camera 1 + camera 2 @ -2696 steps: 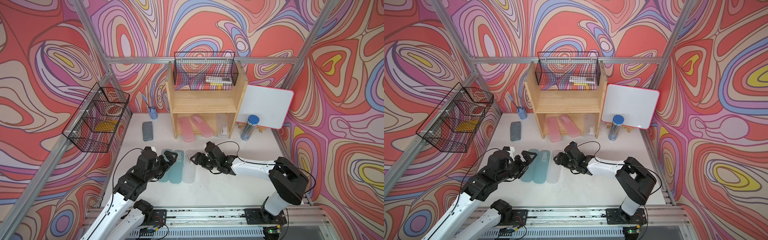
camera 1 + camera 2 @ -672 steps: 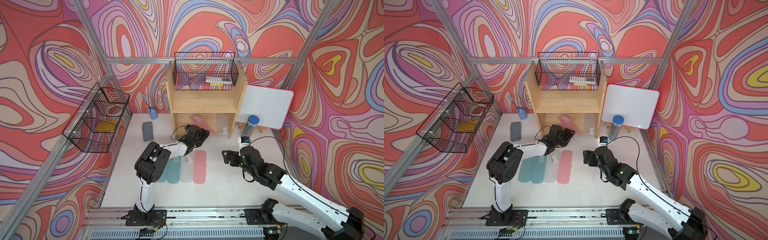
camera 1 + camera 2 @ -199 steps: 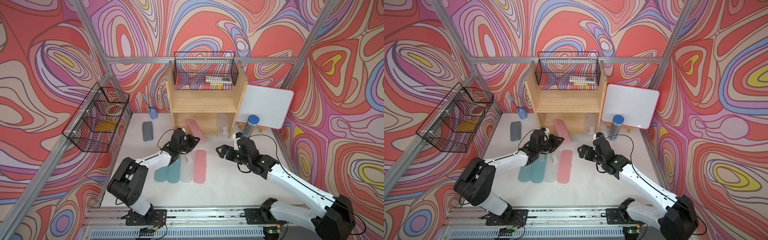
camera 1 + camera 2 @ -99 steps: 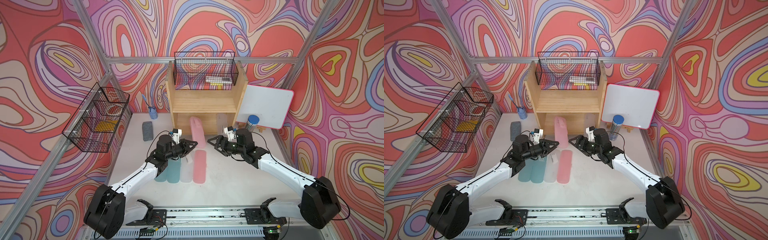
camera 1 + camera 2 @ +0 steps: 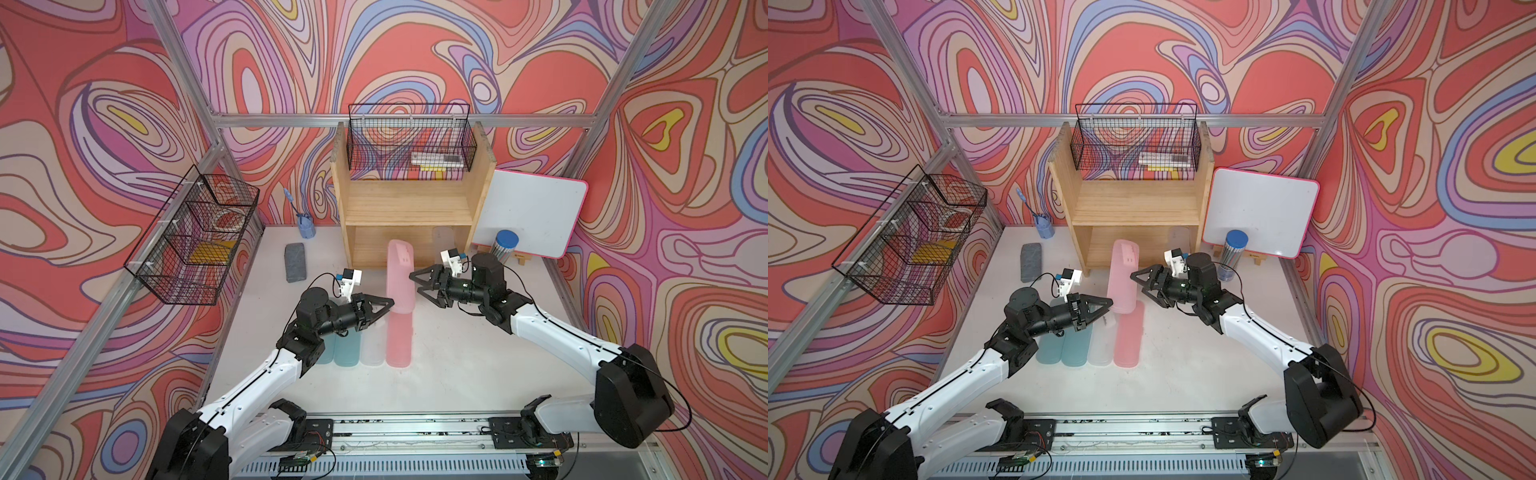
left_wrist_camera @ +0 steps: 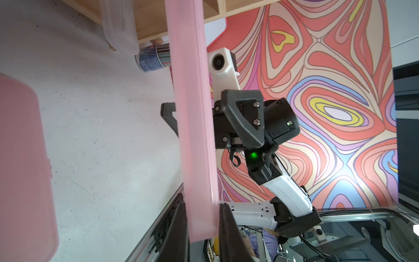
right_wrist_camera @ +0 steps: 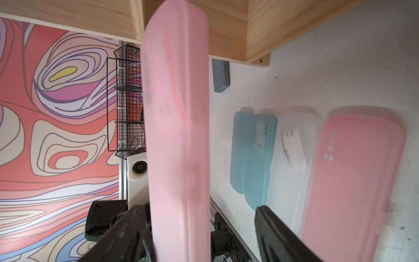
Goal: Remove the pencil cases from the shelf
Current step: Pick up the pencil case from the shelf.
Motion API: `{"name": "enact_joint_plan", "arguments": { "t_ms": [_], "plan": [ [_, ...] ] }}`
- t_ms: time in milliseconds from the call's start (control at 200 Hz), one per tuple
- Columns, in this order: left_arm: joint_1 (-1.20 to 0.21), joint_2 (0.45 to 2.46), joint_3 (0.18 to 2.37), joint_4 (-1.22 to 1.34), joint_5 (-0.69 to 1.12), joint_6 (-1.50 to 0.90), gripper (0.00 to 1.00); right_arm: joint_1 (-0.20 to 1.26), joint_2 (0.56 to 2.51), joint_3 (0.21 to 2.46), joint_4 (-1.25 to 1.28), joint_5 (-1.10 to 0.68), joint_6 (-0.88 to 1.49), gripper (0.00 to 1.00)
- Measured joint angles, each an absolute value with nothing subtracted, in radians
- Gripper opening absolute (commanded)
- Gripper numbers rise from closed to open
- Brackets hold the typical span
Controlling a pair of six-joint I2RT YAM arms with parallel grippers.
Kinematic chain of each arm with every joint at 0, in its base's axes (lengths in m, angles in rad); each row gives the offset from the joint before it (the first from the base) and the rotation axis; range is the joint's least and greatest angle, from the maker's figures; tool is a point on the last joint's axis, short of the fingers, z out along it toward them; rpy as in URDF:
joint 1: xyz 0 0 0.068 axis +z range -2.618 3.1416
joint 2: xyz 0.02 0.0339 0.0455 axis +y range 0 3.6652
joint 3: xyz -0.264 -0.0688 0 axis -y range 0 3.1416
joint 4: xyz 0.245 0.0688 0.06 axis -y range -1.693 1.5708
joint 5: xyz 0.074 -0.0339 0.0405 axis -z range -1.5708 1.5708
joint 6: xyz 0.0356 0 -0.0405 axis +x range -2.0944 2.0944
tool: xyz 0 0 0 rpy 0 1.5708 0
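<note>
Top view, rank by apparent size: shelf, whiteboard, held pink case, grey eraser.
1. shelf
2. whiteboard
3. held pink case, up off the table and nearer the camera, so it may look bigger than it is
4. grey eraser

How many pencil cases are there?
6. On the table: two teal cases, clear case, pink case. The left gripper holds the lifted pink case. The frosted case is in the shelf.

White print on the flat pink pencil case (image 7: 353, 181), just beside the right gripper (image 7: 201, 217): what looks like a circled 8, then characters too blurred to read. Labels on the clear pencil case (image 7: 294, 163) and teal pencil case (image 7: 258, 158) beyond it, and on the held pink pencil case (image 7: 176, 136) in the left gripper (image 6: 201, 208), are illegible.
</note>
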State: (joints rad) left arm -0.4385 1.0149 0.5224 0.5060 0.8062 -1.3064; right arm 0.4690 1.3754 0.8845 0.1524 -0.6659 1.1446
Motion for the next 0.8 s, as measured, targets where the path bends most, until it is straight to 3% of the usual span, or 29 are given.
{"name": "enact_joint_plan", "arguments": {
  "t_ms": [155,325,611,771,801],
  "plan": [
    [-0.439,1.000,0.488,0.556,0.851,-1.339,0.00,0.467,1.376,0.884,0.203,-0.690,1.165,0.70],
    [-0.439,1.002,0.475,0.604,0.886,-1.371,0.00,0.466,1.390,0.884,0.309,-0.722,1.226,0.45],
    [-0.438,1.005,0.475,0.674,0.911,-1.401,0.00,0.466,1.411,0.884,0.405,-0.745,1.285,0.44],
    [-0.438,1.018,0.475,0.710,0.918,-1.414,0.00,0.466,1.420,0.883,0.435,-0.754,1.305,0.31],
    [-0.438,1.018,0.475,0.711,0.917,-1.418,0.05,0.466,1.423,0.882,0.442,-0.755,1.308,0.29]
  ]
}}
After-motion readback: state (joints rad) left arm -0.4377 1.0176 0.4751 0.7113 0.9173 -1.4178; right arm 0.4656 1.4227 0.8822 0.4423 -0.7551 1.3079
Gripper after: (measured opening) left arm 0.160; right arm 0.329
